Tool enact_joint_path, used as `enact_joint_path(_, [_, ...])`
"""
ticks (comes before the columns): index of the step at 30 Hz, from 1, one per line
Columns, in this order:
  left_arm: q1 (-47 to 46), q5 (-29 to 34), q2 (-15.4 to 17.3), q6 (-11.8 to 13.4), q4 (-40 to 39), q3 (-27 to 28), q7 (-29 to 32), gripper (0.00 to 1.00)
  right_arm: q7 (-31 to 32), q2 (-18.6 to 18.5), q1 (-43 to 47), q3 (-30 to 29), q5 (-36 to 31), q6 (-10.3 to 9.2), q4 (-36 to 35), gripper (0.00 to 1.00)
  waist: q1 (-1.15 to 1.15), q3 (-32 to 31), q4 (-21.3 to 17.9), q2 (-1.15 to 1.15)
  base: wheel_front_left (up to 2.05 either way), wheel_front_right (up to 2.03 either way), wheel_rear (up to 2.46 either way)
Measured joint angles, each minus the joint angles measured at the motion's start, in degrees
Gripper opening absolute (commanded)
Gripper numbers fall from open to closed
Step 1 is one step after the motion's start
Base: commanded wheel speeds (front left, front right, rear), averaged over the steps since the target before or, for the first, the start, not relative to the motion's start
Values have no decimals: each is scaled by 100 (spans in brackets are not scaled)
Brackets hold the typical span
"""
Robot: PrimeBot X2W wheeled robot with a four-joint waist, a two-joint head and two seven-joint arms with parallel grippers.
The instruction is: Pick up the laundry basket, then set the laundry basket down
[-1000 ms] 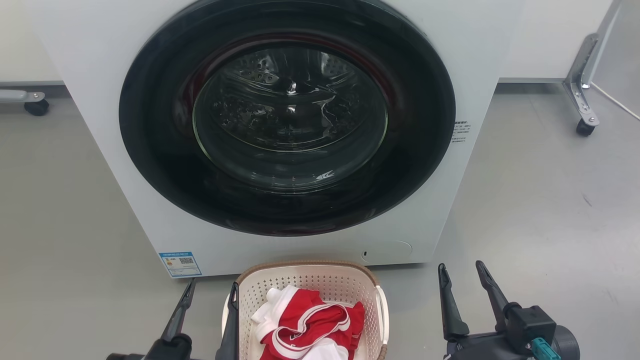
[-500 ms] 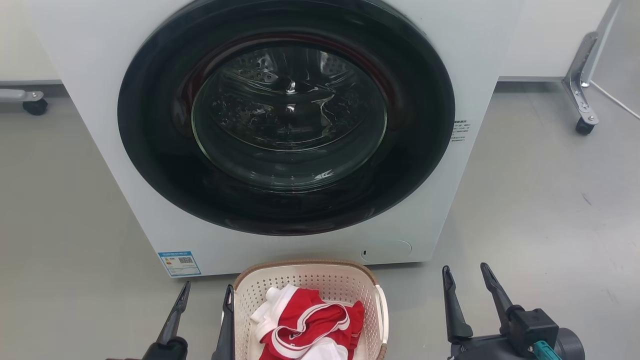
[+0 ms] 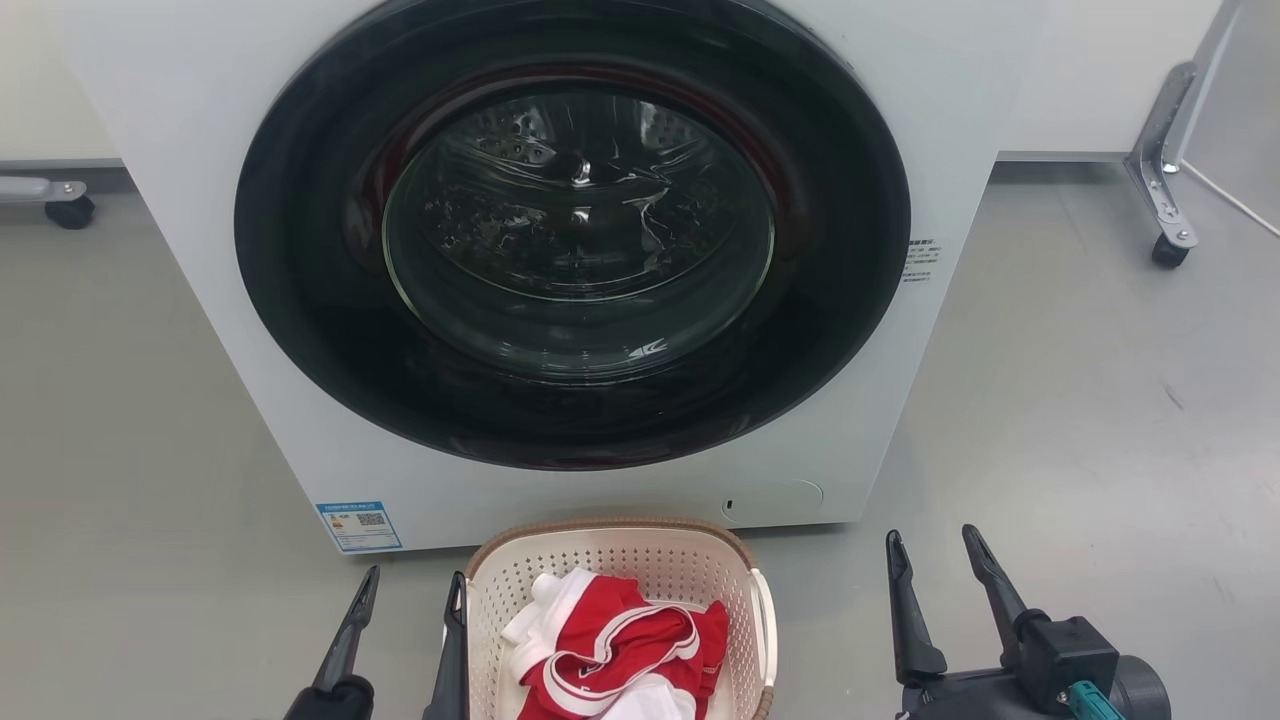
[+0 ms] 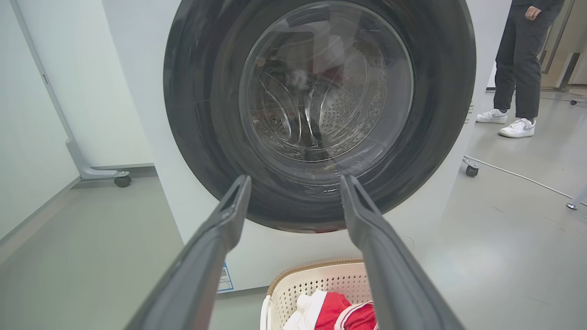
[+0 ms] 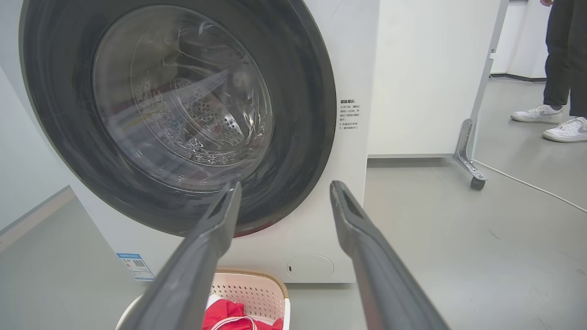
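The laundry basket (image 3: 612, 562), cream-white and perforated with a brown woven-look rim, stands on the floor against the washing machine's front. A red and white garment (image 3: 620, 645) lies in it. My left gripper (image 3: 415, 575) is open, and its inner finger stands right beside the basket's left edge. My right gripper (image 3: 929, 533) is open too, well apart to the right of the basket. The left wrist view has the left gripper (image 4: 296, 178) open, with the basket (image 4: 321, 277) low between its fingers. In the right wrist view the right gripper (image 5: 286, 184) is open, the basket (image 5: 250, 291) at lower left.
A white washing machine (image 3: 180, 200) with its round dark door (image 3: 575, 230) shut fills the space just behind the basket. Wheeled frame legs stand at the far right (image 3: 1165, 200) and far left (image 3: 60, 200). A person's legs (image 4: 518, 68) stand off to the right, and a cable (image 4: 513, 174) crosses the grey floor.
Both grippers have slid a little lower in the head view, the left slightly leftward and the right slightly rightward. The basket has stayed on the floor.
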Motion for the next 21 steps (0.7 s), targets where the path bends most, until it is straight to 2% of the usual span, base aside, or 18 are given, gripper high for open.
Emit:
enact_joint_path(13, [18, 42, -35, -3, -88, 64, 0, 100, 0, 9, 15, -18, -1, 0, -55, 100, 0, 42, -1, 0, 0, 0, 0])
enact_joint_path(21, [23, 48, -65, -4, -277, 74, 0, 100, -1, 12, 5, -49, -13, 11, -277, 100, 0, 358, -18, 0, 0, 0, 0])
